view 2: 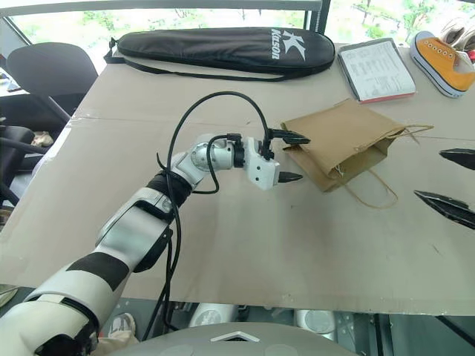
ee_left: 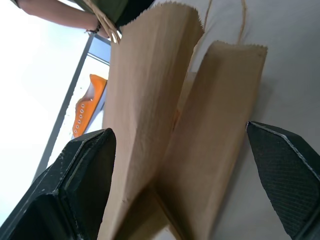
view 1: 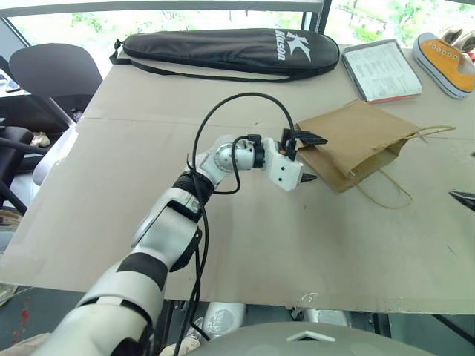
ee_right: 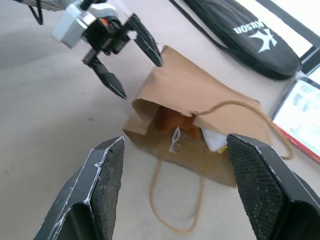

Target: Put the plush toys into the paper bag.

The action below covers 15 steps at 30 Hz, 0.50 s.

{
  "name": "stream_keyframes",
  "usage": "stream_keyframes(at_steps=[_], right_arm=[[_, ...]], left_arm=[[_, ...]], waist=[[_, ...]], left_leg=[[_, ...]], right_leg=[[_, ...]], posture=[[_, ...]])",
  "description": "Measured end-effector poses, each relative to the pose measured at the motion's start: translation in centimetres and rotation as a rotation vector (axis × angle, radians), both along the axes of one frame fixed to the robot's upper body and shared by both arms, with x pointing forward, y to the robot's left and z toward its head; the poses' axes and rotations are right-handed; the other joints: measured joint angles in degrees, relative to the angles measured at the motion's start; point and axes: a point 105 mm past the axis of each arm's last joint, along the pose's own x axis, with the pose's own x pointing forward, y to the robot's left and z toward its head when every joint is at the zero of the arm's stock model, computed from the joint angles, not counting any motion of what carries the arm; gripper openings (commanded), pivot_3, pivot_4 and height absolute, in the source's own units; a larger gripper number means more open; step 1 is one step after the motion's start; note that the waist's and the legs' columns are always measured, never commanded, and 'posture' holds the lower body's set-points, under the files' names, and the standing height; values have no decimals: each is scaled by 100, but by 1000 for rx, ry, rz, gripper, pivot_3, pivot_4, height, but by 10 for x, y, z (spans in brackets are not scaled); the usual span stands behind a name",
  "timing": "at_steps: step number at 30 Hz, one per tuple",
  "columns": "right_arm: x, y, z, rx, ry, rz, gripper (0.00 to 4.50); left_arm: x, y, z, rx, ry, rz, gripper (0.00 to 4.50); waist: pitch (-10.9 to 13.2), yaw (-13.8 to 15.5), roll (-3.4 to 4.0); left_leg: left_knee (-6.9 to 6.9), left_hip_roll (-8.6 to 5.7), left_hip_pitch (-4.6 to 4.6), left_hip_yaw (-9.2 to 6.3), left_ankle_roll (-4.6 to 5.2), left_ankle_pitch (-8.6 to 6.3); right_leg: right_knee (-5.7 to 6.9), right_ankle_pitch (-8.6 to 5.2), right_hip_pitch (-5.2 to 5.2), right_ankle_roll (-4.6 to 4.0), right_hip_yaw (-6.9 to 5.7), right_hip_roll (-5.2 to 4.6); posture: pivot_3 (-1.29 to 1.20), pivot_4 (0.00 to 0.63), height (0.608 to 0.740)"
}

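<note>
The brown paper bag [view 1: 356,141] lies on its side on the tan table [view 1: 245,237], its cord handles [view 1: 390,196] trailing toward the right. Seen from the right wrist, its mouth gapes, and inside lie the plush toys: a brown fuzzy one [ee_right: 172,122] and a white one with a yellow bit [ee_right: 215,141]. My left gripper [view 1: 312,158] is open at the bag's closed end, one finger over the bag's corner, the other beside its near edge. My right gripper [view 2: 449,182] hovers open to the right of the bag's mouth, empty.
A long black racket case [view 1: 230,48] lies along the far edge. A printed booklet [view 1: 382,70] and an orange sneaker [view 1: 445,63] sit at the far right. A black chair [view 1: 52,74] stands off the table's left. A person's arm [ee_left: 60,15] shows beyond the bag.
</note>
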Motion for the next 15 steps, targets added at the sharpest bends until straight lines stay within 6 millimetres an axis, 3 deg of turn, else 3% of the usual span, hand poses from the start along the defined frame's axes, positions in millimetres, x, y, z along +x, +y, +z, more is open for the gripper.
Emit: stream_keyframes(at_steps=[9, 15], right_arm=[[-2, 8, -6, 11, 4, -13, 3071], [-3, 12, -8, 10, 0, -26, 3071]], left_arm=[[-5, -22, -30, 46, -170, -4, 4500], [3, -42, -33, 16, -294, 44, 4500]], waist=[[0, 45, -1], [1, 49, -2]], left_leg=[[0, 0, 0, 4, 3, -2], [0, -2, -2, 5, 5, -3]], right_leg=[[-2, 0, 0, 2, 4, -2], [-2, 0, 0, 5, 4, -4]], posture=[[0, 150, 740], [0, 150, 740]])
